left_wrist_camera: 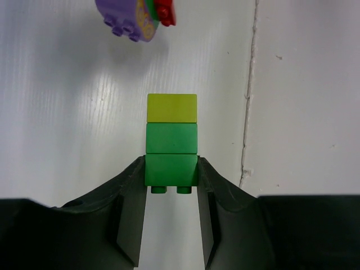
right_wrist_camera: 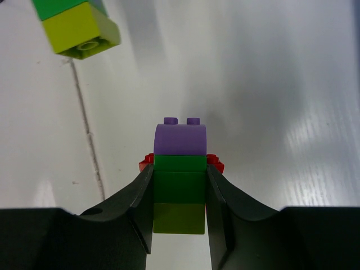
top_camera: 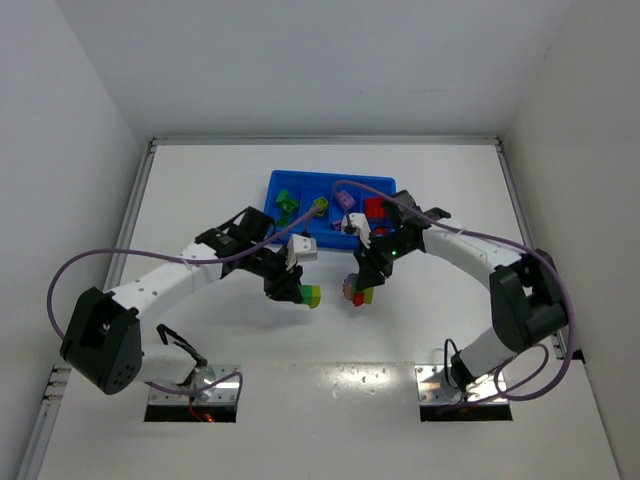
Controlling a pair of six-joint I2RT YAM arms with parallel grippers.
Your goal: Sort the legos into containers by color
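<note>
Top external alone shows the tray (top_camera: 330, 178), unseen by either wrist camera.

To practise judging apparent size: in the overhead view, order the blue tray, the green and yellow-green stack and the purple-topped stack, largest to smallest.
1. blue tray, clearly largest.
2. green and yellow-green stack and purple-topped stack: too alike to rank.

Stretched inward from both sides, elbows out, wrists tipped down.
Clamped with the left gripper (left_wrist_camera: 171, 175) on a green-and-yellow stack (left_wrist_camera: 171, 138), with the right gripper (right_wrist_camera: 180, 188) on a purple-topped stack (right_wrist_camera: 180, 143) — pointed tip to tip, near but apart.
</note>
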